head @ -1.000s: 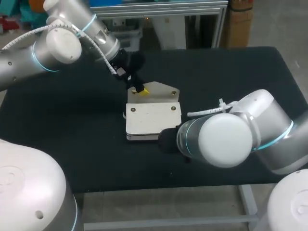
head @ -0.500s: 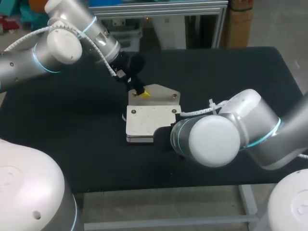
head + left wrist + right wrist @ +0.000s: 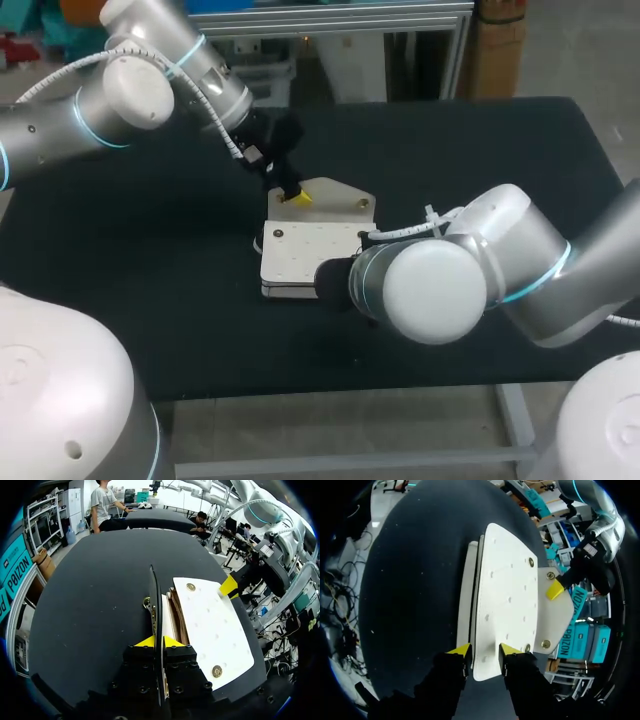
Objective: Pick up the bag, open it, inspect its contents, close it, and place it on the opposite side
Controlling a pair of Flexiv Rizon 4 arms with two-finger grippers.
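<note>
**Right arm slides in on the bag**

Over the last second the right arm has swung in toward the centre, while the left has barely shifted. The left end effector (image 3: 296, 197) is clamped on the flap (image 3: 338, 192), lifting it so the mouth shows. The white bag (image 3: 308, 255) lies flat mid-worktop (image 3: 150, 260). The right end effector (image 3: 482, 651), fingers narrowly parted, straddles its near end, probably to steady the body.

Your left gripper (image 3: 159, 641): pinching the flap (image 3: 152, 595), one yellow tip on each side.
Flap: seen edge-on ahead of your gripper, lifted off the bag (image 3: 210, 625).
Bag: white, flat on the black worktop (image 3: 90, 590), a brass stud (image 3: 190, 586) at its far corner and another (image 3: 216, 671) nearer; brown shows in the gap under the flap.
Your right gripper (image 3: 229, 586): at the bag's far edge.
</note>
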